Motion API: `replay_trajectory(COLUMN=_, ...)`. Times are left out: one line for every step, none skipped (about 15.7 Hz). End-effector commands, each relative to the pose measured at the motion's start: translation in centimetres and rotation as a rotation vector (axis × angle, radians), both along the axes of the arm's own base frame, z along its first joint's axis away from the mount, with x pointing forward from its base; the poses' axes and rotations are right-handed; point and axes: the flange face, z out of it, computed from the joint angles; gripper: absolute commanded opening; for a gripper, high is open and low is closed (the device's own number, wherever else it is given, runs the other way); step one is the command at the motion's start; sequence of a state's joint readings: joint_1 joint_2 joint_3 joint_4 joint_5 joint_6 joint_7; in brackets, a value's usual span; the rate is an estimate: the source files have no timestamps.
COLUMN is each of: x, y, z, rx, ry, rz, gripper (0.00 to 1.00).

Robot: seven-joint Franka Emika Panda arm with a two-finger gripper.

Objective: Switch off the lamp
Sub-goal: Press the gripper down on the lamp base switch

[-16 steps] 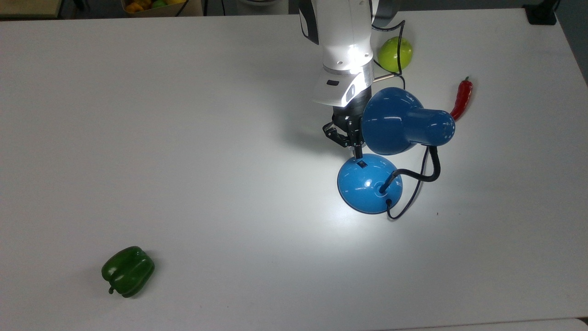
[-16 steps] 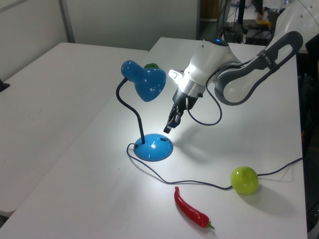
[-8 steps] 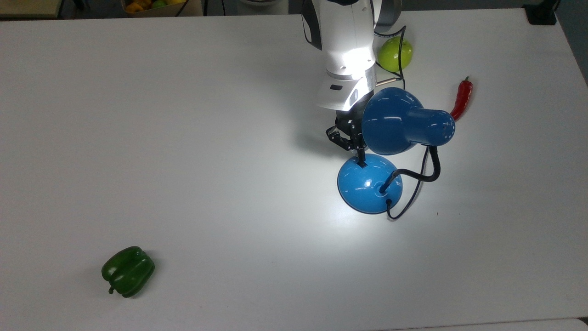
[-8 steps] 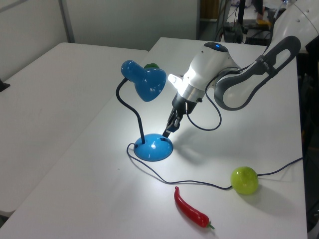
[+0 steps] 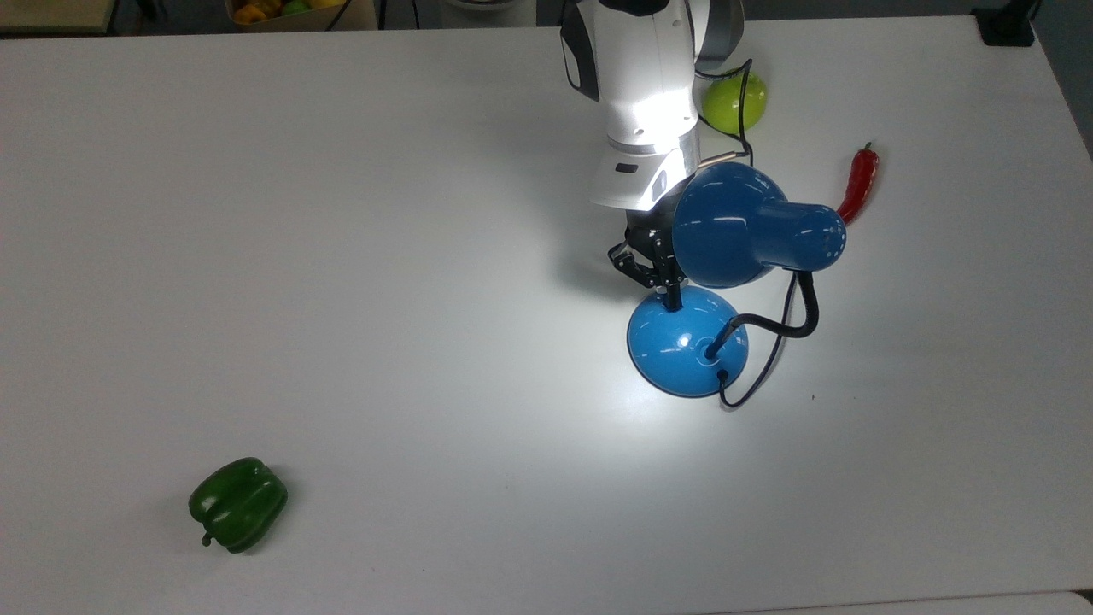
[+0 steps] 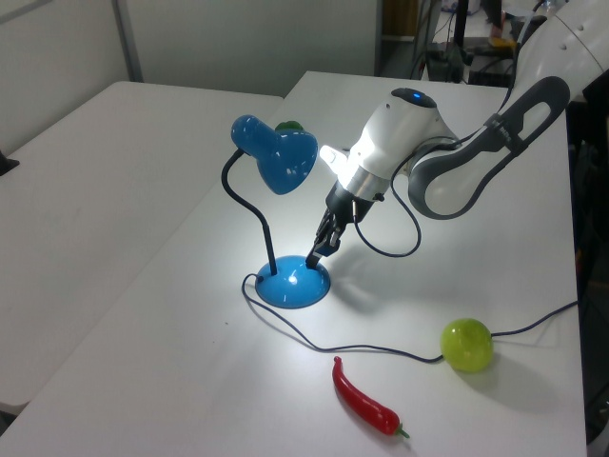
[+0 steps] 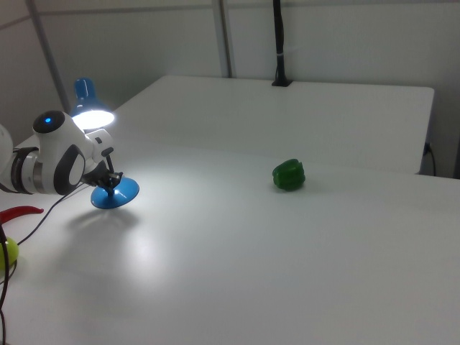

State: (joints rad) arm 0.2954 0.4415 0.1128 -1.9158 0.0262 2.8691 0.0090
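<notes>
The lamp is standing lit on the white table, shade glowing, and the gripper is pressing down on the base's near-arm edge, fingers pinched together, clamping nothing

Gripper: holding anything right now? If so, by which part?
Nothing is held. The gripper has its fingertips down on the lamp base at the switch spot, pressing rather than gripping. The lamp is lit.

Layout on the white counter

In the top view, the glossy blue desk lamp stands right of centre; the green bell pepper lies lower left.
</notes>
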Motion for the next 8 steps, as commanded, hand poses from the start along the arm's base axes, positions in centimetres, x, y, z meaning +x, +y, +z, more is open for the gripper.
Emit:
replay_trajectory(x=-0.2, y=0.6, z=-0.8, rx=-0.017, ry=-0.016, rz=0.033, gripper=0.00)
replay_trajectory(x=-0.3, y=0.6, z=-0.8, rx=-0.020, ry=-0.015, rz=0.036, gripper=0.00)
replay_trajectory(x=-0.4, y=0.5, z=-1.1, rx=-0.023, ry=-0.010, rz=0.035, gripper=0.00)
replay_trajectory(x=-0.5, y=0.5, z=-1.3, rx=-0.025, ry=-0.003, rz=0.036, gripper=0.00)
replay_trajectory(x=-0.5, y=0.4, z=-1.4, rx=-0.028, ry=0.003, rz=0.035, gripper=0.00)
replay_trajectory(x=-0.9, y=0.4, z=-1.9, rx=-0.031, ry=0.015, rz=0.036, gripper=0.00)
replay_trajectory(x=-0.9, y=0.4, z=-1.9, rx=-0.032, ry=0.016, rz=0.036, gripper=0.00)
replay_trajectory(x=-1.0, y=0.2, z=-2.2, rx=-0.035, ry=0.022, rz=0.034, gripper=0.00)
